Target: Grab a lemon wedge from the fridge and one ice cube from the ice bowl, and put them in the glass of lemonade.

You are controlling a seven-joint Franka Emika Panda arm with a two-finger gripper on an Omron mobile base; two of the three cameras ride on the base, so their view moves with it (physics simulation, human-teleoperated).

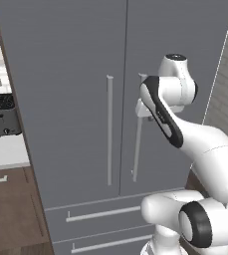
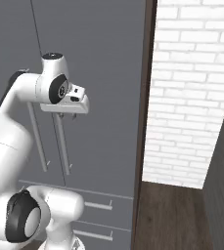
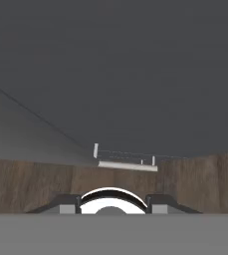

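The task is at its very start, as far as the pictures show. The fridge (image 1: pixel 75 99) stands shut: both grey doors are flush, and the two drawers below are closed. The lemon wedge must be behind those doors; no lemon, ice bowl or glass of lemonade can be made out from here, so every part of the job is left to do.

The arm is raised in front of the fridge with its gripper (image 2: pixel 67 115) pointing down, right at the top of the right door's handle (image 1: pixel 137 149). In the right base view the fingers (image 2: pixel 63 116) hang as short dark stubs just below the white hand, close against the upper end of that bar. Whether they are around the bar or only beside it I cannot tell, but they are spread; the hand view looks down along the door face toward a drawer handle (image 3: pixel 127 164) and the wooden floor (image 3: pixel 31 184), and its finger tips show near the bottom with a gap between them.

The step in hand looks like taking hold of the right handle to pull the door open. After that come the wedge, the ice cube, and two drops into the glass.

A toaster (image 1: pixel 4 114) sits on the tabletop (image 1: pixel 6 149) left of the fridge.
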